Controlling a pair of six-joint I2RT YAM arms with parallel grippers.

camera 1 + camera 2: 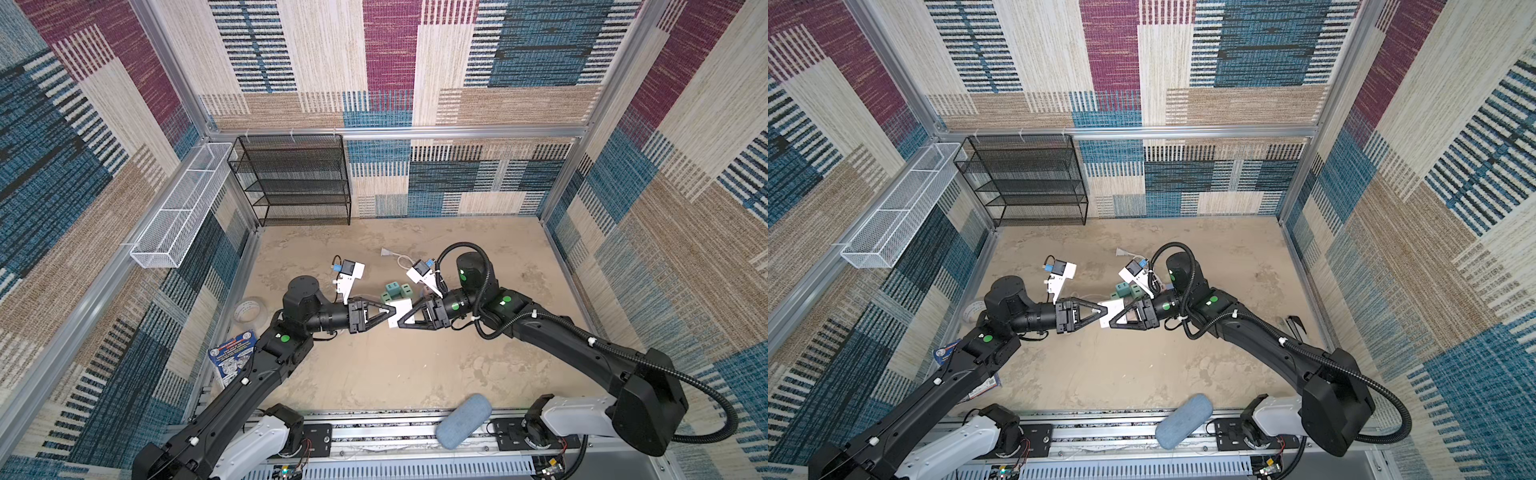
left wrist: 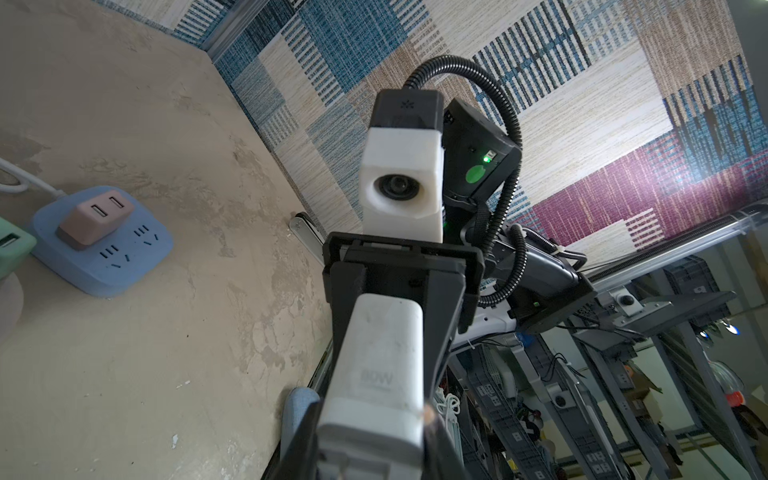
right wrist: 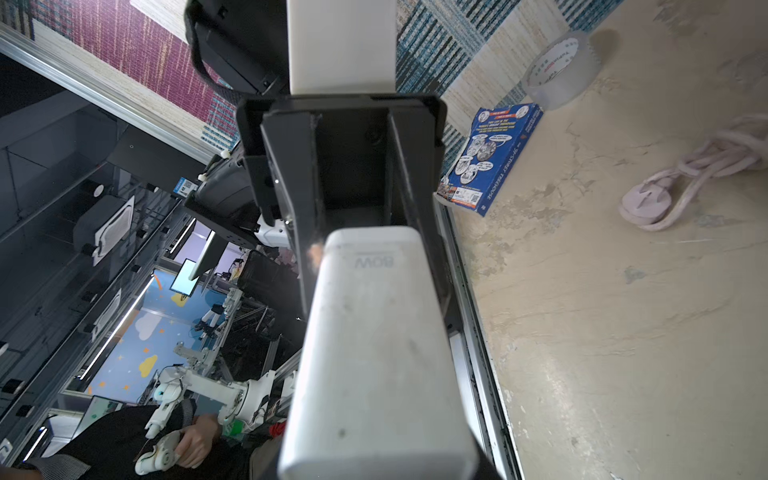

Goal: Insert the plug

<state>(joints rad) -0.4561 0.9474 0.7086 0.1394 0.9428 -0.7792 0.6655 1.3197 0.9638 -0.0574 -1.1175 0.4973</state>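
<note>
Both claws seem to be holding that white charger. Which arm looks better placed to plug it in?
Probably left. The left gripper and right gripper both clamp the white charger, but only the left wrist view faces the blue power strip and its free sockets.

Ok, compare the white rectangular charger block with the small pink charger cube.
The white charger block is oblong, the pink charger cube squat. The white one hangs between the left gripper and right gripper; the pink one sits on the blue power strip. Both are rounded plastic.
</note>
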